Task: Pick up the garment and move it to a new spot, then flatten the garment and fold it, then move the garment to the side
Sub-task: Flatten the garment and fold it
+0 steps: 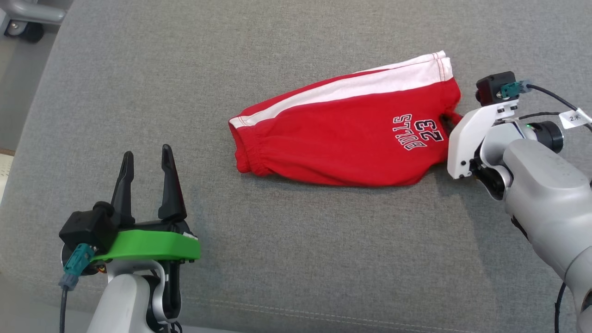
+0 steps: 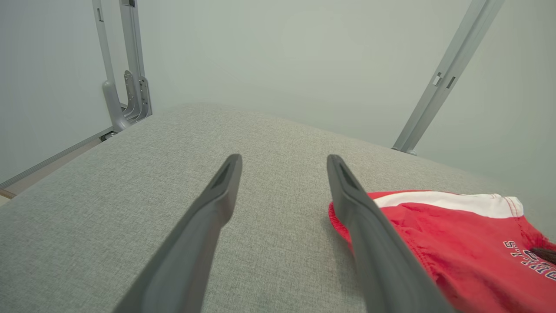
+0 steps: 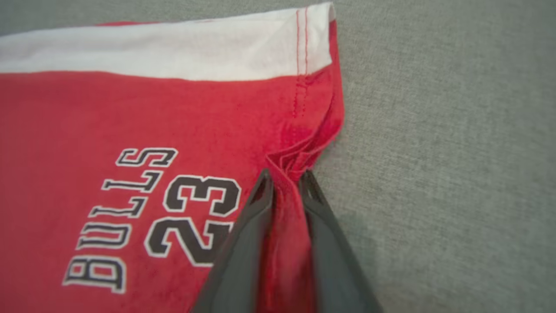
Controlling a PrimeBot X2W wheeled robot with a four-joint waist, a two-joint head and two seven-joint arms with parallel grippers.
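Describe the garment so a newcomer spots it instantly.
On the wide grey cushion, look right of centre. The red shorts lie there, one edge pinched by the right claw. A white stripe and "BULLS 23" print mark them out.

Head view looks steeply down on the grey surface (image 1: 296, 259). The left wrist view skims it low, and the right wrist view sits close above the garment (image 3: 130, 117) all 3 share.

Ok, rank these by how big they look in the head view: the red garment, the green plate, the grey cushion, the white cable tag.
1. grey cushion
2. red garment
3. green plate, though it is nearer the camera, which flatters it
4. white cable tag
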